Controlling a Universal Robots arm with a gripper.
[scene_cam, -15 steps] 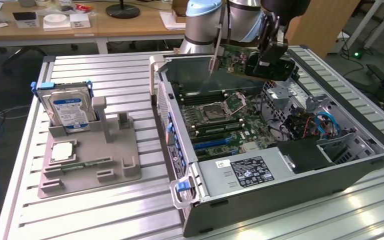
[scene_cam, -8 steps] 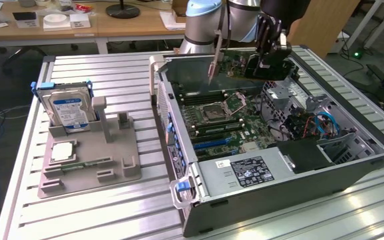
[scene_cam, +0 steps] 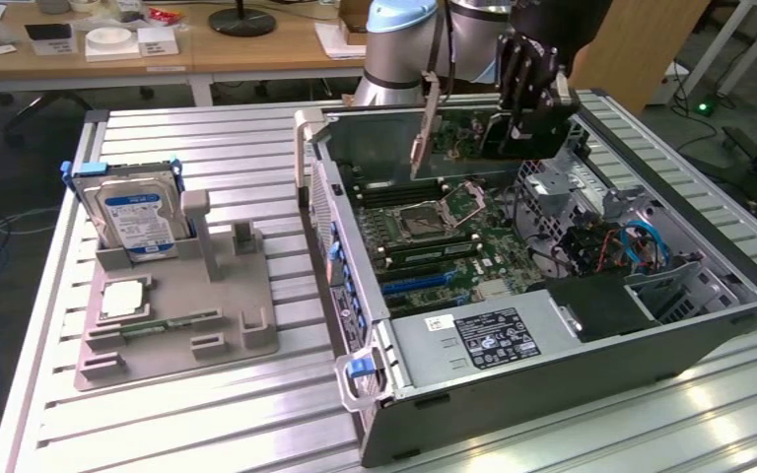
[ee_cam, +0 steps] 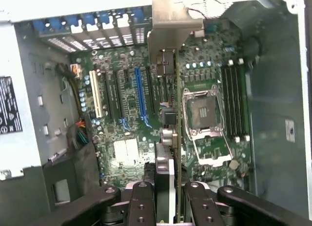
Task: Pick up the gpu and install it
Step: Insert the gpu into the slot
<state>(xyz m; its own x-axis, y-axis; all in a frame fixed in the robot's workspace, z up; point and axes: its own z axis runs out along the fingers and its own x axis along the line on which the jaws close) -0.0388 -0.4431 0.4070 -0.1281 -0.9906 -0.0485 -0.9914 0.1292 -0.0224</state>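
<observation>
The gpu (ee_cam: 168,138) is clenched edge-on between the jaws above the open computer case (scene_cam: 511,384), and a bent connector could be risked if it were lowered out of line with the blue slot (ee_cam: 140,96) beneath them.
</observation>
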